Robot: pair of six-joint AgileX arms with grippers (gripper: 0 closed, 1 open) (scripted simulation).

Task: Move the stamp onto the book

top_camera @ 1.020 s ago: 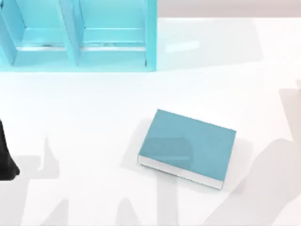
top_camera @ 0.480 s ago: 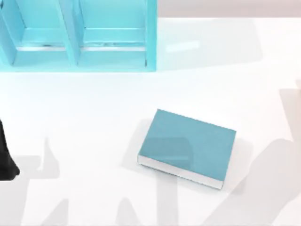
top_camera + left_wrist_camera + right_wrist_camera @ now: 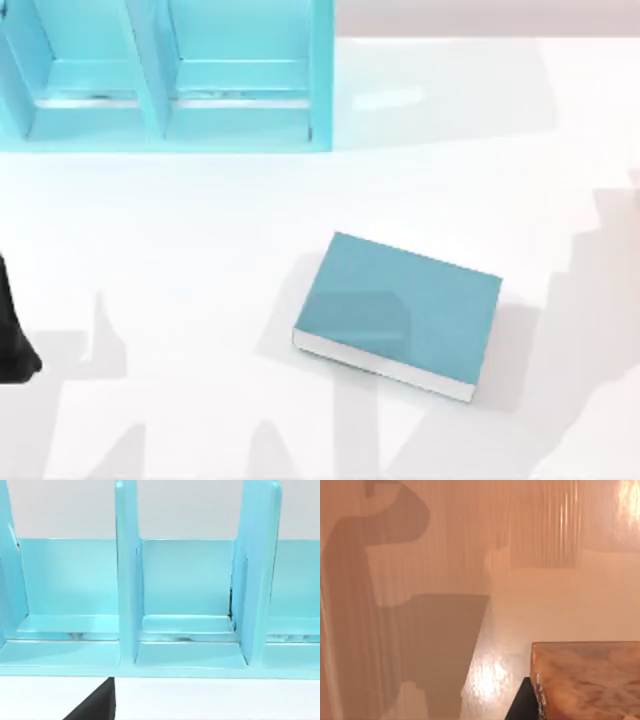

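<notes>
No legible text or markings anywhere.

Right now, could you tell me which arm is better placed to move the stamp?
Right, probably: the stamp sits close before its wrist camera; the left arm is parked at the table's left edge.

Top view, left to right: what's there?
Left arm at the left edge → light-blue shelf unit at the far left → book lying flat right of centre on the white table.
</notes>
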